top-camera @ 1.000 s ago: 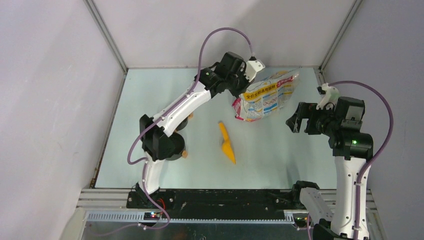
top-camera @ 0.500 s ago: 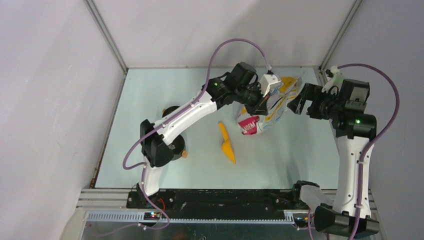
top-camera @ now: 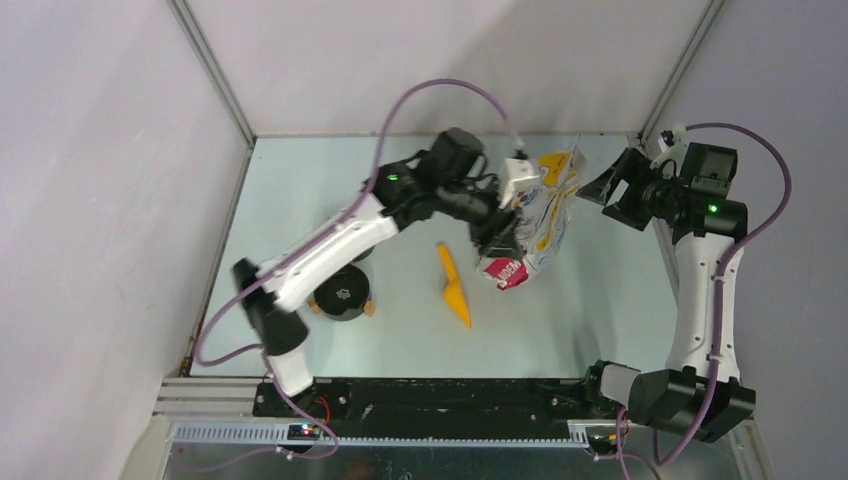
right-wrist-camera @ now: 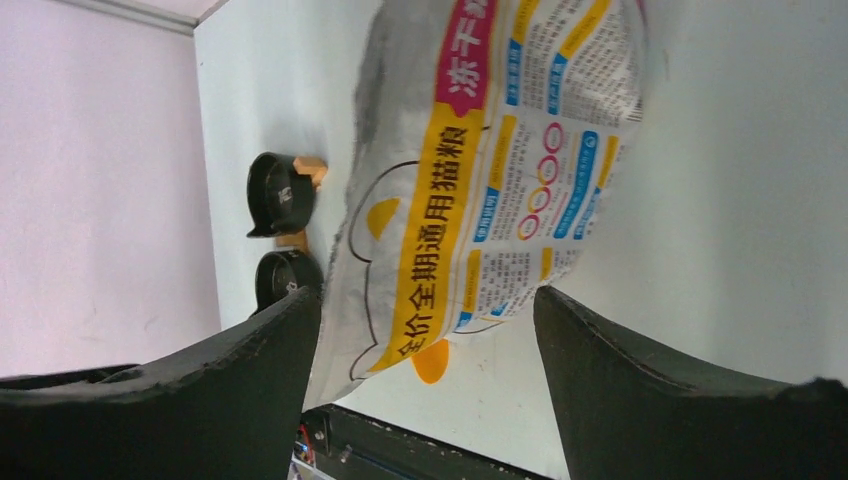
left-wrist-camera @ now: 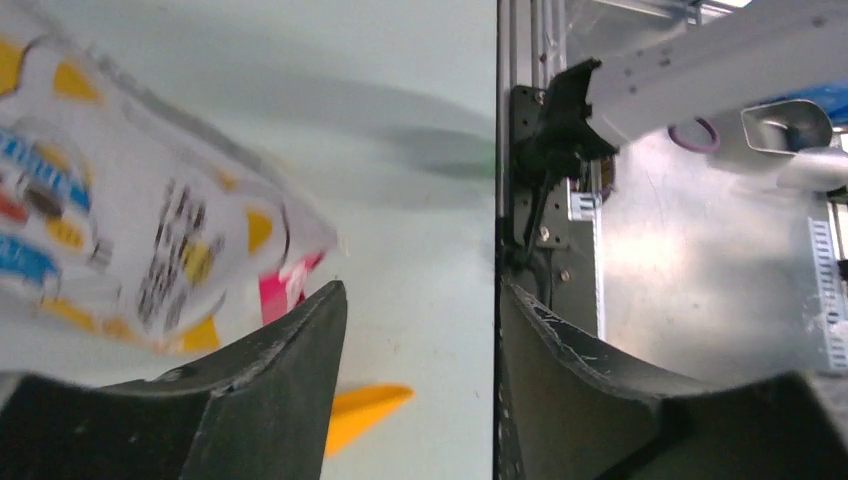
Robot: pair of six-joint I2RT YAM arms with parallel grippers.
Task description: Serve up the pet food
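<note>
No pet food shows; only its printed bag [top-camera: 541, 212] is in view, standing tilted at the back right of the table. My left gripper [top-camera: 497, 238] is at the bag's left side, and in the left wrist view it [left-wrist-camera: 420, 290] is open with bare table between the fingers and the blurred bag [left-wrist-camera: 120, 220] just off the left finger. My right gripper [top-camera: 603, 187] is open beside the bag's top right corner. In the right wrist view the bag [right-wrist-camera: 480, 170] fills the space ahead, its lower edge lying between the spread fingers of that gripper [right-wrist-camera: 428, 300] without touching them.
An orange scoop [top-camera: 455, 285] lies on the table left of the bag, with its tip [left-wrist-camera: 365, 410] in the left wrist view. A black bowl [top-camera: 343, 297] sits near the left arm's base. The right wrist view shows that bowl [right-wrist-camera: 280, 195] and a second dark round one [right-wrist-camera: 285, 275].
The left gripper raised the lying bag up on end and toward the middle, then opened. The right arm swung to the back right, up to the bag's top corner.
</note>
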